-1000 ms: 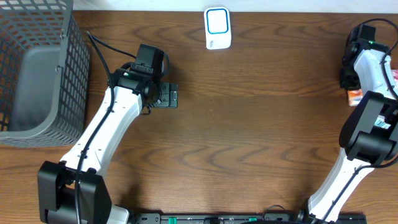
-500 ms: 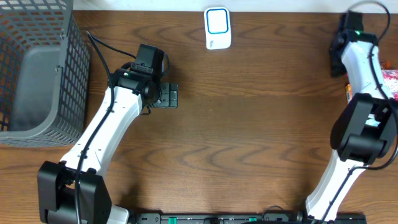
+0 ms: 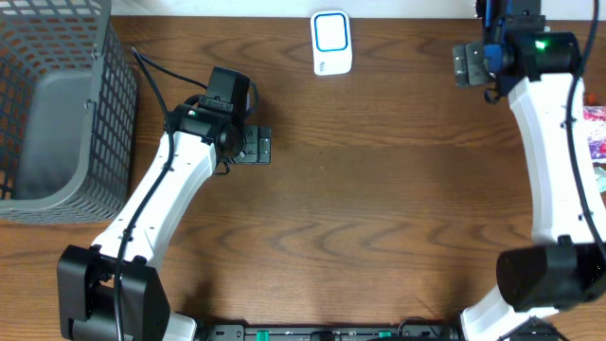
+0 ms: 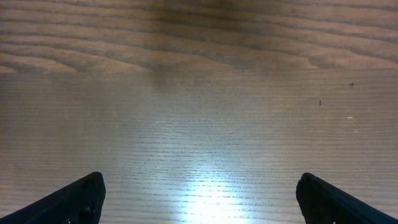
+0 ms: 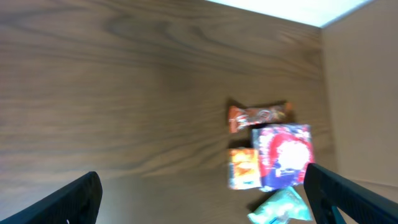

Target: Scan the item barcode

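Several snack packets lie together on the table at the far right: an orange-brown bar [image 5: 258,115], a small orange packet [image 5: 244,168], a red, white and blue packet [image 5: 283,154] and a teal packet [image 5: 278,210]. No barcode shows on any of them. In the overhead view only a strip of these packets [image 3: 597,133] shows at the right edge. The white scanner [image 3: 331,43] with its blue-ringed window lies at the back middle. My right gripper [image 3: 467,64] hangs open and empty, right of the scanner. My left gripper [image 3: 258,145] is open over bare wood.
A grey wire basket [image 3: 57,104] fills the back left corner. The table's far edge and a pale wall [image 5: 292,9] show in the right wrist view. The right arm's white link [image 3: 559,161] runs along the right side.
My right arm has swung from over the packets at the right edge to the back and leftward, and its gripper has opened. The left arm has not moved.
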{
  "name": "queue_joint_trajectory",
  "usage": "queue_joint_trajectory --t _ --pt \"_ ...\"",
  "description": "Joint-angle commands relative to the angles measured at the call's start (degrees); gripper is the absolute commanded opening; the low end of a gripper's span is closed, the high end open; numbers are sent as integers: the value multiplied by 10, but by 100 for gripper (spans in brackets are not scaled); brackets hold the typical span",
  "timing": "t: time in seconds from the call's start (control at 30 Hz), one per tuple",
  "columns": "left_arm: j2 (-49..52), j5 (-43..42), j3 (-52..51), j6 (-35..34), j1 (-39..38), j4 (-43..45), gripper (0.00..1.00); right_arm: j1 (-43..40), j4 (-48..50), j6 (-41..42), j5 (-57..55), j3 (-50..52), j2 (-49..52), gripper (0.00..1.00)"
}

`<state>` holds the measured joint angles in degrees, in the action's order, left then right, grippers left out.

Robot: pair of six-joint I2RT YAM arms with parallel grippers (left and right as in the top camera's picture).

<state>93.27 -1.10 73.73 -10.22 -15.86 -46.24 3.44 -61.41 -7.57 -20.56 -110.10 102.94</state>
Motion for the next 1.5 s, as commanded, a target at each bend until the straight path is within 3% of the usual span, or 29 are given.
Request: queue_joint_trajectory --t 0.0,0.17,0.3,0.73,0.9,1.47 --pt "3 7 2 8 -1 -2 98 3 -30 21 93 -7 -44 99" --pt "3 7 2 8 -1 -2 98 3 -75 45 101 11 -97 99" --pt "3 7 2 8 -1 -2 98 4 -55 57 116 66 -152 99" --pt "3 7 2 8 -1 -2 98 4 196 120 203 454 -412 99" --pt "3 7 2 8 -1 -2 98 4 274 165 203 550 -459 99" --pt "3 7 2 8 -1 -2 98 3 273 178 203 598 -452 99"
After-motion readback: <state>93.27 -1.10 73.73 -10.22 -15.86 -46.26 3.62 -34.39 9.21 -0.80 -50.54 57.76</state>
